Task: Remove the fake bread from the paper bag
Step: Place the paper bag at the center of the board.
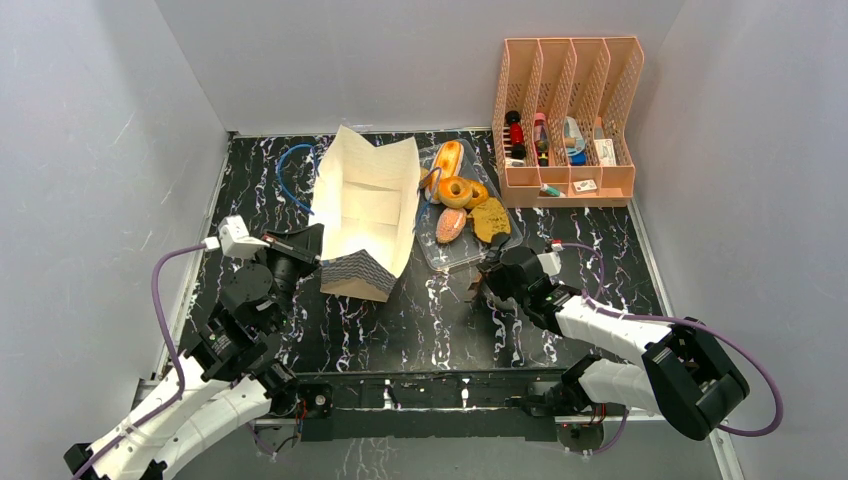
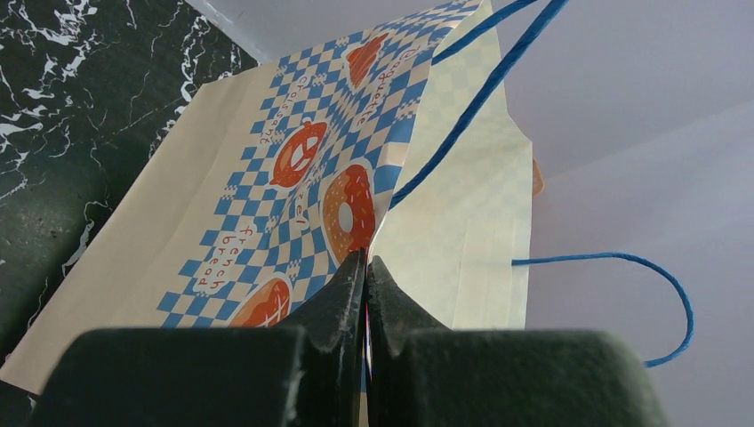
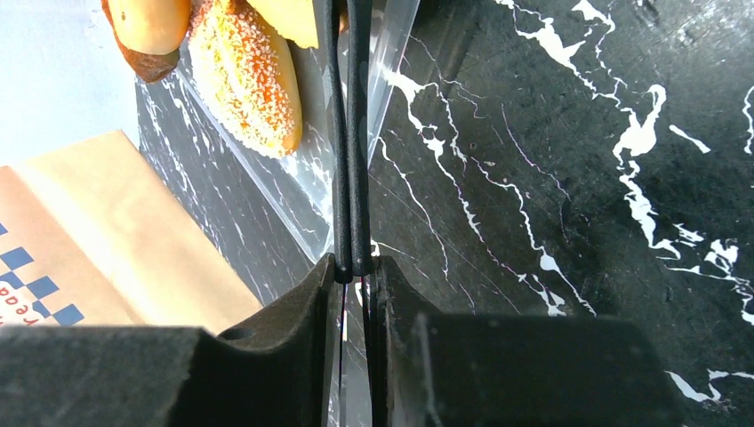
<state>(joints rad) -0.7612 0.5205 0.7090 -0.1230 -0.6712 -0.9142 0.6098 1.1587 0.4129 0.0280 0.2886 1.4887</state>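
Observation:
The paper bag stands upright on the black marble table, its mouth open upward. My left gripper is shut on the bag's edge near the checkered band, and the paper is pinched between the jaws of the left gripper. The fake bread lies in a clear plastic tray right of the bag: a long bun, ring donuts, a brown piece and an oval reddish bun. My right gripper sits at the tray's near edge. The right gripper is shut on thin black tongs that reach toward the tray.
A peach desk organizer with small items stands at the back right. A blue cord handle of the bag sticks out in the air left of the bag. Grey walls close in the table on the left, back and right.

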